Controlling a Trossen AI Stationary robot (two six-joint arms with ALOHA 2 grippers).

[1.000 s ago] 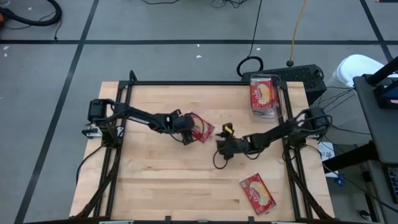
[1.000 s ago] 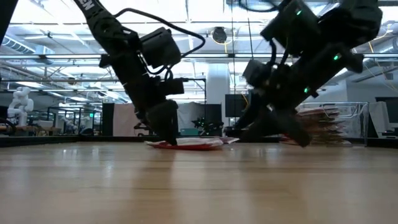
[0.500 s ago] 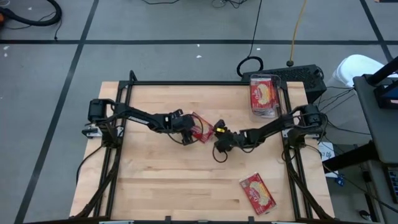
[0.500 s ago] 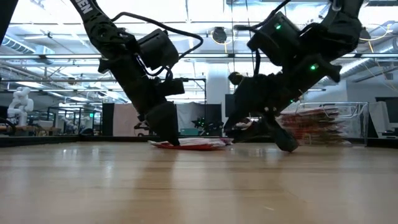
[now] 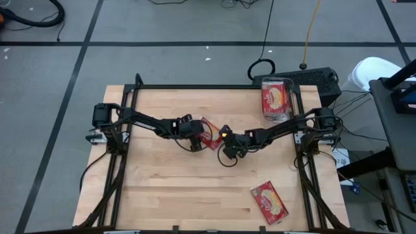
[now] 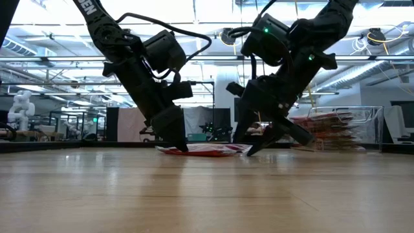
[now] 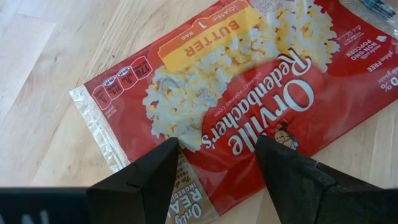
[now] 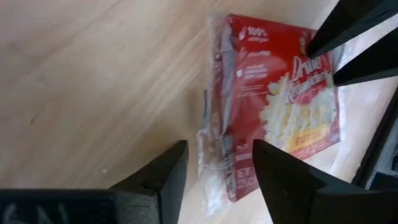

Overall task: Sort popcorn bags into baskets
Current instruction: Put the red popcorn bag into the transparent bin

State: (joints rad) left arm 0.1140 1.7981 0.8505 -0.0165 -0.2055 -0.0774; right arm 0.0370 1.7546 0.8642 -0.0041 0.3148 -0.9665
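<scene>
**Meeting over one popcorn bag at mid-table**

Wooden table [image 5: 169, 188], black frame around its edges. Both dark arms reach inward from opposite sides and nearly meet at the centre.

Left arm comes in from the left edge. Left gripper [image 5: 197, 134] is down at the tabletop on the middle popcorn bag [image 5: 209, 132]. Left wrist view: its fingers [image 7: 152, 174] are spread apart and pressed onto the red face of the bag [image 7: 249, 93], one tip on each side of the printed brand name; nothing is pinched between them. The bag lies flat on the wood, clear crimped seam showing at one end.

Right arm comes in from the right edge. Right gripper [image 5: 229, 144] sits low, just beside the far edge of the same bag. Right wrist view: its fingers [image 8: 165, 171] are parted with nothing between them, the bag's crinkled end seam [image 8: 217, 134] directly ahead; the left gripper's fingertips [image 8: 348, 28] show on the bag's other end. Low view: both grippers close to the table, the bag [image 6: 204, 149] flat between them.

Clear plastic basket [image 5: 276, 99] at the far right corner, a red bag [image 5: 275, 97] inside it.

Another popcorn bag [image 5: 269, 201] lies alone near the front right, face up, well apart from both grippers.
</scene>
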